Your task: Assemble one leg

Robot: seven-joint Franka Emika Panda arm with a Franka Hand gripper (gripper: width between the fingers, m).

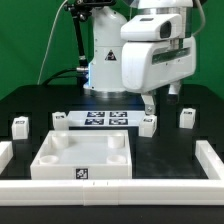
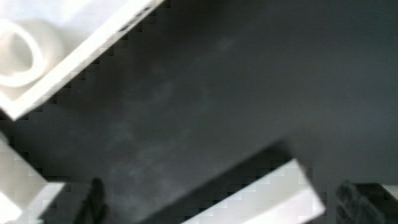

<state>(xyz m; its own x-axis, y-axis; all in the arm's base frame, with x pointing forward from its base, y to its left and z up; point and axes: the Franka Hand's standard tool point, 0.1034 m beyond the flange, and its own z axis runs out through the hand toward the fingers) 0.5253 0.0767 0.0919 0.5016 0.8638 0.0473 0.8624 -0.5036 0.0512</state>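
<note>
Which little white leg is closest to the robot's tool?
The leg behind the tool, just past the marker board on the exterior view's right. The other three legs stand farther away.

From the tabletop (image 1: pixel 50 168), black table (image 1: pixel 170 150) lies open toward 3 o'clock. The marker board (image 1: pixel 105 119) bars 12 o'clock, one leg (image 1: pixel 60 120) stands at 11 o'clock, another leg (image 1: pixel 148 124) at 2 o'clock, and a white rail (image 1: pixel 110 192) closes 6 o'clock
</note>
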